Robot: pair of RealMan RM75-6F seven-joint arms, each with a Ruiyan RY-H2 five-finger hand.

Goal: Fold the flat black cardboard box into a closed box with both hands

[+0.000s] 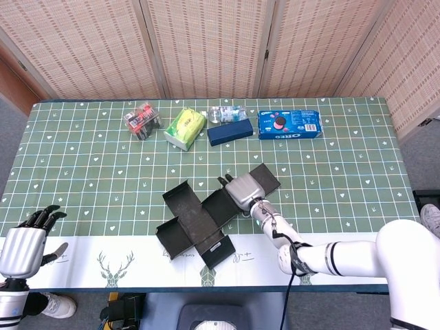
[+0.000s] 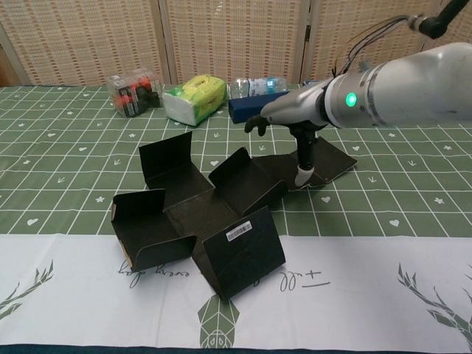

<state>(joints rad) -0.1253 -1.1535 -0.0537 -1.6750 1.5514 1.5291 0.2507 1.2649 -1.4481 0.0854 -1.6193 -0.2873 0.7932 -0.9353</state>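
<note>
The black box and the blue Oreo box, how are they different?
The black cardboard box is opened out flat, with its flaps sticking up; the Oreo box is closed. The black cardboard box is plain apart from a small white label; the Oreo box is blue with cookie pictures. The right hand hovers over the black cardboard box; no hand is near the Oreo box. Both lie on the green tablecloth.

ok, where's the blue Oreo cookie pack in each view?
Head view: blue Oreo cookie pack lies at the table's far side, right of centre.
Chest view: mostly hidden behind the right arm; I can't pick it out.
Shared landmark: dark blue rectangular box, just left of it.
</note>
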